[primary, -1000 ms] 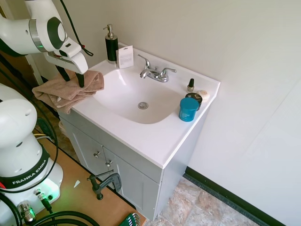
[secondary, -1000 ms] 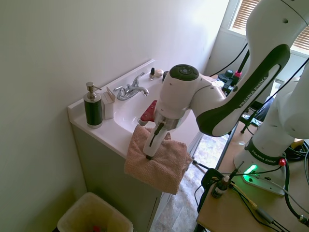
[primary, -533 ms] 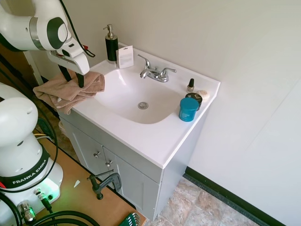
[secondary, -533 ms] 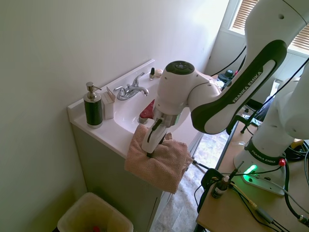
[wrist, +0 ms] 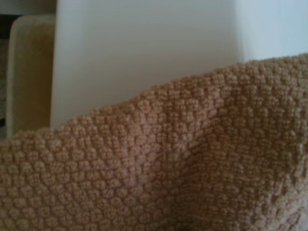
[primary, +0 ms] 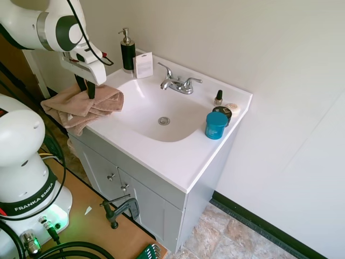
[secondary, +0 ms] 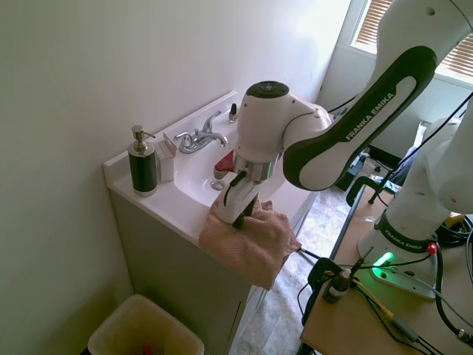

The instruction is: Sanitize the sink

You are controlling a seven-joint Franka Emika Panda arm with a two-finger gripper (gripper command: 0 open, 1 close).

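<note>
The white sink (primary: 178,116) fills a vanity set against the wall, its oval basin running lengthwise along that wall, with the chrome faucet (primary: 177,83) at the back edge pointing its spout toward the front edge. The gripper (primary: 85,89) is closed on a tan towel (primary: 81,105) at the surface's corner nearest the soap dispenser (primary: 128,51); the towel drapes over that edge. Compared with a second earlier, the gripper has shifted slightly toward the basin, drawing the towel further onto the surface. "FRANKA EMIKA" reads along the arm (secondary: 369,111). A blue jar (primary: 216,125) stands near the opposite end; print on the small white card (primary: 143,65) is too small to read.
</note>
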